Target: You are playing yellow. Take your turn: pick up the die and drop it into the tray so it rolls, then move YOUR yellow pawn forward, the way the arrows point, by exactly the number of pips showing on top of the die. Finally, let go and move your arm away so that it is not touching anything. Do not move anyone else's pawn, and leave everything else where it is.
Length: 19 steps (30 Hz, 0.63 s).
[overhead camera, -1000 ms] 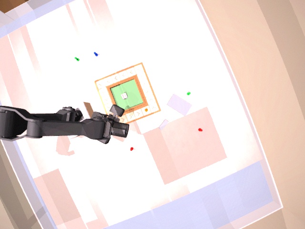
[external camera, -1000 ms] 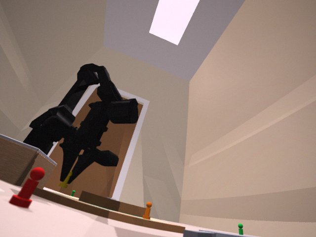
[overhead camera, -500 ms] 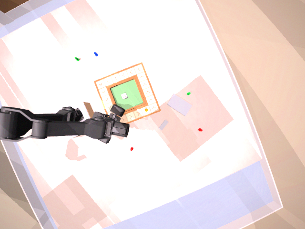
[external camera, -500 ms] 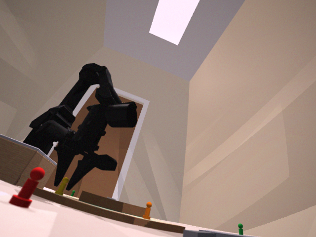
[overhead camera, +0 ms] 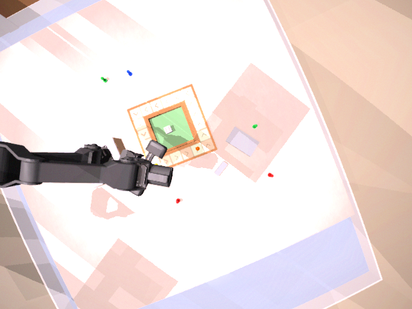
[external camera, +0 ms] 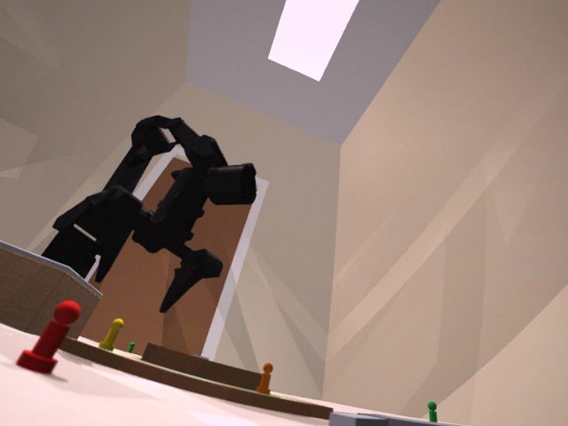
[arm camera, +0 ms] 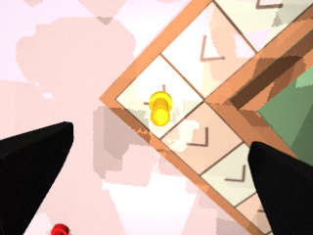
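While your black parallel-jaw gripper [external camera: 130,295] [arm camera: 161,140] hovers above the board with its fingers spread wide and nothing between them, the small yellow peg-shaped pawn [overhead camera: 156,164] [external camera: 111,335] [arm camera: 160,109] stands upright on the corner square of the orange-edged square board [overhead camera: 203,118] [external camera: 197,387] [arm camera: 134,119]. You have the white cube die [overhead camera: 168,129] lying inside the green-floored tray [overhead camera: 177,138] [arm camera: 293,115].

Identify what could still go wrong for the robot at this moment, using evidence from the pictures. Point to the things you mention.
The open fingers flank the yellow pawn [external camera: 110,335] [arm camera: 160,110], so a sideways retreat might knock it over. The large red pawn in the exterior view [overhead camera: 177,201] [external camera: 49,339] [arm camera: 60,229] stands off the board near the arm, so a low swing that way could disturb it.
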Available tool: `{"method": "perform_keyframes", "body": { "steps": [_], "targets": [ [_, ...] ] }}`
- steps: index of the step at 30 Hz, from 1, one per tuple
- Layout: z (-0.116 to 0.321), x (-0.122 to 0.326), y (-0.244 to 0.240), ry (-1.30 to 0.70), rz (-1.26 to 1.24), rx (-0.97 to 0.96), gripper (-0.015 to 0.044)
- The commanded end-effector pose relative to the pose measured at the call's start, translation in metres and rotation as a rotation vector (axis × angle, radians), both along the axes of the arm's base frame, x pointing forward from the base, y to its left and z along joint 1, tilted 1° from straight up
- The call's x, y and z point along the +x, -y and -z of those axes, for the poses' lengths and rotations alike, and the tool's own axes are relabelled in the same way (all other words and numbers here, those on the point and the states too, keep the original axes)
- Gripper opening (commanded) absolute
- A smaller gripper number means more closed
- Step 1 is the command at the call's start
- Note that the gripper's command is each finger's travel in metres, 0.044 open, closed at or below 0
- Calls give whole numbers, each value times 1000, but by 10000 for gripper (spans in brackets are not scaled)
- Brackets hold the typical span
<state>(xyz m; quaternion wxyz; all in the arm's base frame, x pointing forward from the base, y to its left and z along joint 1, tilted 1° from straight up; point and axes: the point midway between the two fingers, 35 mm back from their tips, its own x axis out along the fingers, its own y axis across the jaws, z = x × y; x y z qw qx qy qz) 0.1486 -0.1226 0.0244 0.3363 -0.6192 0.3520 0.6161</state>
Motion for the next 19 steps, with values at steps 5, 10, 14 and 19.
{"method": "perform_keyframes", "body": {
  "steps": [5,10,14,19],
  "targets": [
    [-21,13,-23,13,471,-4,440],
    [-34,21,-42,22,861,-4,440],
    [-45,24,-59,27,1161,-3,440],
    [-55,26,-73,30,1342,-3,440]
  ]
}}
